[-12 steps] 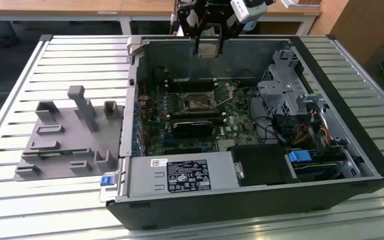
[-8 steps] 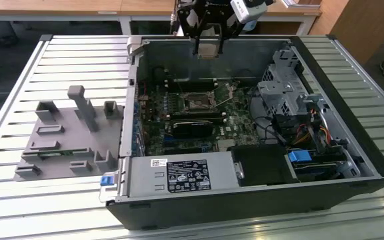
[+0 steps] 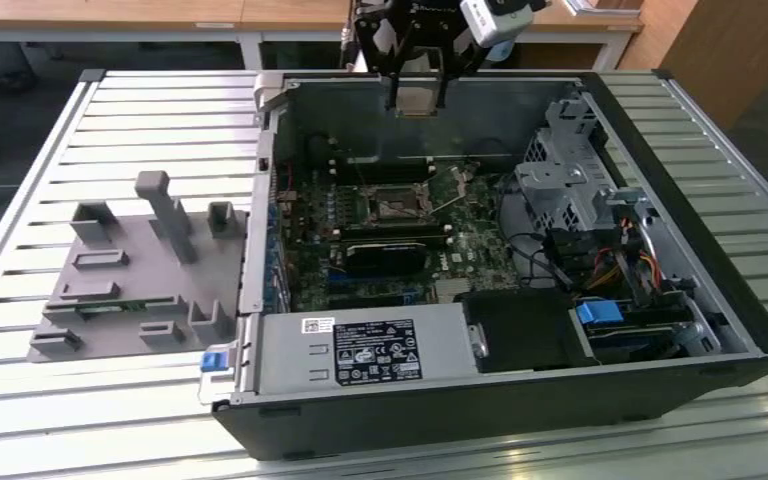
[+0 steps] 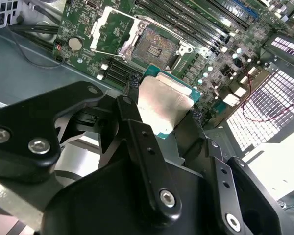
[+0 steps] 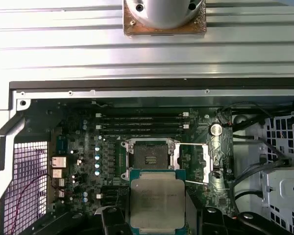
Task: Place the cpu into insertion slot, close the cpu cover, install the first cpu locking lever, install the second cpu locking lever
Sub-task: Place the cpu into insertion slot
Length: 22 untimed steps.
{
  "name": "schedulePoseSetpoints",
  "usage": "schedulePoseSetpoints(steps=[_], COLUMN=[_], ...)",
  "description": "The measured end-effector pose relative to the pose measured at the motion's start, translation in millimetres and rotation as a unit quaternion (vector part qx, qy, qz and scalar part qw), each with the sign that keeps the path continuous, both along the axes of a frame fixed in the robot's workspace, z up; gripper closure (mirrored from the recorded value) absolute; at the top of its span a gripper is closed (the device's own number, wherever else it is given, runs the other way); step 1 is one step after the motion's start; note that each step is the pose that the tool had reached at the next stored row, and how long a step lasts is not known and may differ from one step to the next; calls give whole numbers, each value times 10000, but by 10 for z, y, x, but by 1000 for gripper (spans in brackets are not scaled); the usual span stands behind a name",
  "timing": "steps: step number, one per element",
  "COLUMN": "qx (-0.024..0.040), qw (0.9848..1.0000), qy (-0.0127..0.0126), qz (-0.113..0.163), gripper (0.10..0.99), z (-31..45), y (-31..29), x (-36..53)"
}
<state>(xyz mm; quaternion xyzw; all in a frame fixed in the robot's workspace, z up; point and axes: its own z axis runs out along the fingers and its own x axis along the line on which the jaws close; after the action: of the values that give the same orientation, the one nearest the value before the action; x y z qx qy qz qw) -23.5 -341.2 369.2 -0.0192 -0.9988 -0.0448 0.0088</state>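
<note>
My gripper (image 3: pixel 415 98) hangs above the far wall of the open computer case, shut on the cpu (image 3: pixel 418 101), a flat square chip with a silvery top and a green edge. In both wrist views the cpu (image 4: pixel 162 104) (image 5: pixel 157 198) sits between the black fingers (image 4: pixel 137 128), well above the board. The insertion slot (image 3: pixel 391 205) (image 4: pixel 157 46) (image 5: pixel 149 159) lies bare on the green board, its dark centre showing. The cpu cover (image 4: pixel 112 32) (image 5: pixel 193 160), a thin metal frame, is flipped open beside the slot.
The case (image 3: pixel 704 300) has tall walls all round. A power supply (image 3: pixel 364 350) fills its near end, and a drive cage (image 3: pixel 564 190) with cables stands on the exterior view's right. Long memory slots (image 5: pixel 142 122) run beside the socket. A grey fixture (image 3: pixel 144 270) rests on the slatted table.
</note>
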Motion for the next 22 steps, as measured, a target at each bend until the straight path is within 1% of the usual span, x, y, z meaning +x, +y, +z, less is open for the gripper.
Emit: schedulePoseSetpoints(steps=[5,10,22], qx=[-1,0,0], qw=[9998,9990,9959], qy=[1,0,0], qz=[-205,-440,-899], gripper=[549,549,549], z=[-1,-3,-10], y=[0,0,0], x=[0,0,0])
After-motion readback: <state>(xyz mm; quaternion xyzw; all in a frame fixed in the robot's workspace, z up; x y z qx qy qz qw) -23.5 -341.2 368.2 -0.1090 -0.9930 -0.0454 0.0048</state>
